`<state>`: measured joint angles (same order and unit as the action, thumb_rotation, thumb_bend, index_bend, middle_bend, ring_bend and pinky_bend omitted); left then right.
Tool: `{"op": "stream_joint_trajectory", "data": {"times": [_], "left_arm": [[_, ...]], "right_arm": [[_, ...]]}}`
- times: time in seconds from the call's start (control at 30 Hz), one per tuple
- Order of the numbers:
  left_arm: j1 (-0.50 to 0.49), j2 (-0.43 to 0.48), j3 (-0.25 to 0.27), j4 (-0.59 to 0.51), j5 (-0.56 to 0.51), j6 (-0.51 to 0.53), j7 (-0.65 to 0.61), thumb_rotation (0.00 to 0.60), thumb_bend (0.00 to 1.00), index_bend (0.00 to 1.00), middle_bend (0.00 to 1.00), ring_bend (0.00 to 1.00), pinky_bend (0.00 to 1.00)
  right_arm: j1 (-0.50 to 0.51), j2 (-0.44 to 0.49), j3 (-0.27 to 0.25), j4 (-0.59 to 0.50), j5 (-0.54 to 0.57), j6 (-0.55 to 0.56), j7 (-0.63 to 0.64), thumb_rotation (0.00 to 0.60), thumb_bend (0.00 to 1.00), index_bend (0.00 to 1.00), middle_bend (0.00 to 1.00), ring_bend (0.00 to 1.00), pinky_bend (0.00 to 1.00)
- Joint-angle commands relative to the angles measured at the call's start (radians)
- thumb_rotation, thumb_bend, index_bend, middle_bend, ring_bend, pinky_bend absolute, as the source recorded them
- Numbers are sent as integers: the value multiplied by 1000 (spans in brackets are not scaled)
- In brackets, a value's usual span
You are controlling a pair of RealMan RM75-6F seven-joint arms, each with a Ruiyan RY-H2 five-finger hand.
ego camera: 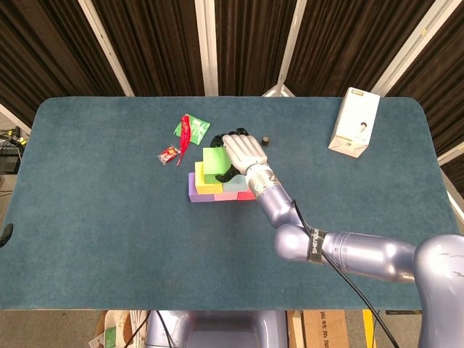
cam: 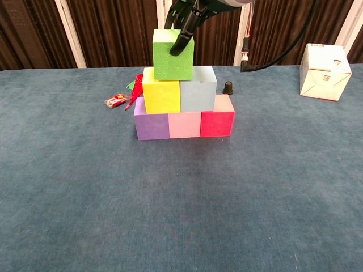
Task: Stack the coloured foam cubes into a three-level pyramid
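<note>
Six foam cubes stand in a pyramid near the table's middle. The bottom row is a purple cube (cam: pixel 151 125), a pink cube (cam: pixel 185 124) and a red cube (cam: pixel 217 123). On them sit a yellow cube (cam: pixel 161 97) and a light blue cube (cam: pixel 198 95). A green cube (cam: pixel 173 55) (ego camera: pixel 213 161) is on top, over the seam but shifted a little toward the yellow one. My right hand (ego camera: pixel 243 150) (cam: pixel 190 14) reaches down from above and grips the green cube, with fingers (cam: pixel 182 41) on its front face. A fingertip of my left hand shows at the left edge of the head view.
A white carton (ego camera: pixel 354 122) (cam: pixel 324 71) stands at the far right. A small black cap (cam: pixel 227 87) sits just behind the red cube. Red and green wrappers (ego camera: pixel 190 129) and a small red packet (cam: pixel 116 101) lie left of the pyramid.
</note>
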<state>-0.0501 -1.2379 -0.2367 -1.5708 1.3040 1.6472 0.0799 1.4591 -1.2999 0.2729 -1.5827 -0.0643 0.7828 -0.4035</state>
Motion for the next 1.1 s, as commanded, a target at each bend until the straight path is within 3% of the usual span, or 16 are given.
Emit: {"op": "stream_joint_trajectory", "data": {"times": [0.03,1.1], "left_arm": [[0,-1,0,0,-1,1,2,600,298,2,0,0,0],[-3,-9,-2,2,-6,0,19,600,298,2,0,0,0]], "right_arm": [[-2,2,1,-2,-2,-3,-1,600,247,338,262,149,0],[-11,10,4,-8,-2,-17,-15,600,247,279,238,121,0]]}}
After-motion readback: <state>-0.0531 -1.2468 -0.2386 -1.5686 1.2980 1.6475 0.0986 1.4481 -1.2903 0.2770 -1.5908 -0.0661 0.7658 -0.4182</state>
